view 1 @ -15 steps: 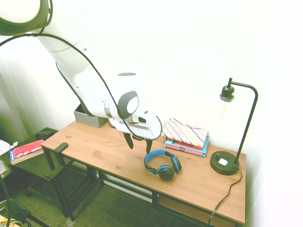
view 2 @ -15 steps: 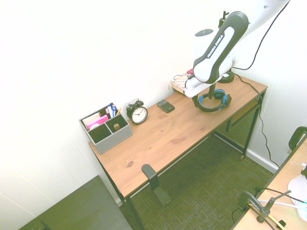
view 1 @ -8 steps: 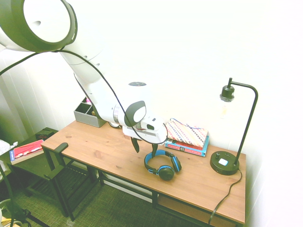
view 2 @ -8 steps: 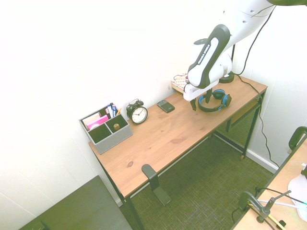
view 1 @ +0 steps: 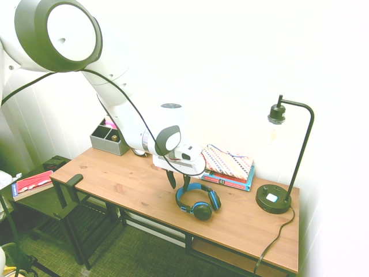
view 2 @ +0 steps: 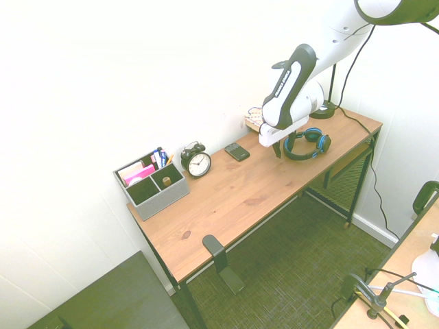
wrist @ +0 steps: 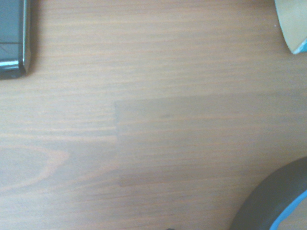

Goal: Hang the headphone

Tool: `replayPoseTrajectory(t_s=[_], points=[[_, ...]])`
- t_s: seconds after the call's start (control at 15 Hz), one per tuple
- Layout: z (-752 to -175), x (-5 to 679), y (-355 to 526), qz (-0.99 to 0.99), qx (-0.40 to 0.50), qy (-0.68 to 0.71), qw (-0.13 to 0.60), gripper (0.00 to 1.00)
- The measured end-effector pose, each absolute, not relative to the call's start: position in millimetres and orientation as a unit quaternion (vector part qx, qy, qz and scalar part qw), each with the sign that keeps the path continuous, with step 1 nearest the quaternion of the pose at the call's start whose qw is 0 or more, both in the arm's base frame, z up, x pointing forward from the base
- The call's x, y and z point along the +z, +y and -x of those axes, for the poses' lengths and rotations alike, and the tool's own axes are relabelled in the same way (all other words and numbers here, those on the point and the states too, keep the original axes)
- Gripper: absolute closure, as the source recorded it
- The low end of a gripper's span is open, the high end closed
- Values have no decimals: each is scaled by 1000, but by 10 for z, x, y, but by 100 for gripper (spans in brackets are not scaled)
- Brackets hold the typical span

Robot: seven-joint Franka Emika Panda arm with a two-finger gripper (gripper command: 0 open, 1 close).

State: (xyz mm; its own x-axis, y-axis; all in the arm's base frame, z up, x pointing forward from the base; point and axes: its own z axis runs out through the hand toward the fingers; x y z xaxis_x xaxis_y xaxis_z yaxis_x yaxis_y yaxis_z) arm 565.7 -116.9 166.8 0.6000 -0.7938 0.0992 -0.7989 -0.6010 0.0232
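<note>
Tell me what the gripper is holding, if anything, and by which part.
Nothing appears held: the gripper stands open at the headband of the headphones, which rest on the desk.

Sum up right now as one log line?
headphones: on desk, not hung | gripper: at headband, fingers apart | hanger: on desk edge
</note>
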Motion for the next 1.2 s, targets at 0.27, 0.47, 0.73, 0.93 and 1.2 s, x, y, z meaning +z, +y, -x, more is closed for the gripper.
replayPoseTrajectory(t_s=[0.27, 0.47, 0.73, 0.93, 1.2], points=[[-5631, 1595, -1215, -892, 34, -449, 36, 100], [-5630, 1595, -1221, -890, 33, -454, 33, 100], [-5681, 1766, -1134, -890, 45, -453, 24, 100], [-5593, 2188, -936, -892, 38, -451, 13, 100], [-5277, 2966, -86, -898, 4, -440, 10, 100]])
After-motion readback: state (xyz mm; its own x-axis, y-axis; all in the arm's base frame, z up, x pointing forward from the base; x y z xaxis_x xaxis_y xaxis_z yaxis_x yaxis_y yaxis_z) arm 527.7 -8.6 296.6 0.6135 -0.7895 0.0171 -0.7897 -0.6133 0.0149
